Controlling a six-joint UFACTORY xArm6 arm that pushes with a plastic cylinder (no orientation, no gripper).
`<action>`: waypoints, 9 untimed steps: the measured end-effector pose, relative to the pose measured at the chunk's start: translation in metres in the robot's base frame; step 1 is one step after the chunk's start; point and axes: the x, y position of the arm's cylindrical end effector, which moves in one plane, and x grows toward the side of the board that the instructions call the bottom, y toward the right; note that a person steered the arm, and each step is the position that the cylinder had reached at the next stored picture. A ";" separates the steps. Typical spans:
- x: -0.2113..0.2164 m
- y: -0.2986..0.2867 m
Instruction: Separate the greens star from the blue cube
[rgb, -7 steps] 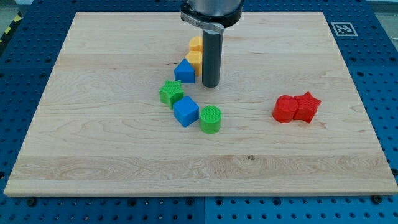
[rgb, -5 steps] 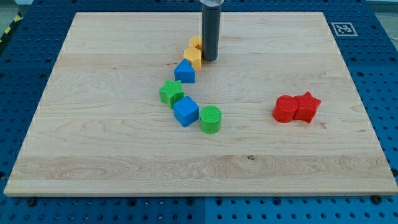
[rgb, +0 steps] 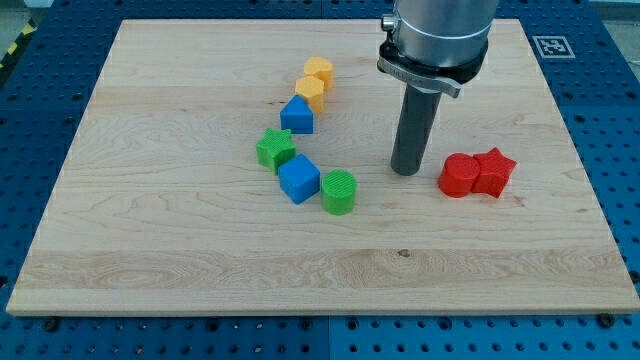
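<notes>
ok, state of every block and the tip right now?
green star: touching blue cube, not separated
blue cube: between green star and green cylinder
green cylinder: upright, beside blue cube
blue house-shaped block: against lower yellow block
yellow blocks: two, touching
red cylinder: touching red star
red star: at view's right
my tip: on board, left of red cylinder, touching nothing

Bright, even overhead light; soft shadows.

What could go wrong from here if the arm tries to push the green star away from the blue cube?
1. The green star touches the blue cube, so a push may drag both along.
2. My tip sits on the view's right of them; a straight path crosses the green cylinder beside the cube.
3. The red blocks lie close to the tip on its right and could get bumped.
</notes>
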 end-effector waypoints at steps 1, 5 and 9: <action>0.001 0.000; 0.028 -0.053; -0.055 -0.189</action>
